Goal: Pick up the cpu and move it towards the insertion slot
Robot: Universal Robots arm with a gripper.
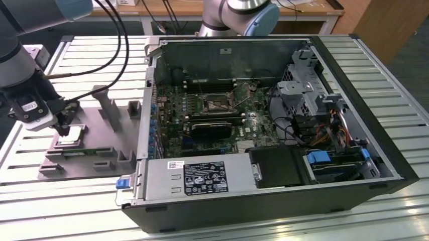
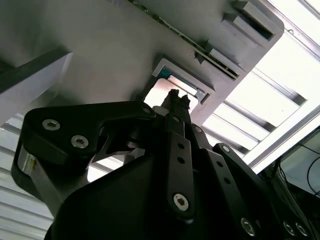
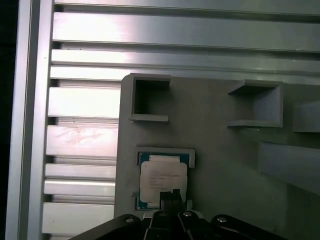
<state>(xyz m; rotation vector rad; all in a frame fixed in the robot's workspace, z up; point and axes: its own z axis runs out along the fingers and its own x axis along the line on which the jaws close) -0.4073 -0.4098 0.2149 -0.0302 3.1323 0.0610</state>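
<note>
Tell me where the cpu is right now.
The cpu lies in its recess on the grey fixture plate at the exterior view's left, outside the computer case, just beneath the gripper.

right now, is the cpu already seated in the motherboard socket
No, in the exterior view the cpu lies on the grey fixture plate outside the computer case.

A ribbed aluminium table [image 1: 67,211] gleams under bright overhead light. Behind it stands a wooden workbench [image 1: 174,7]. A brown wooden panel [image 1: 372,20] and dark floor [image 1: 412,55] sit at the exterior view's right.
</note>
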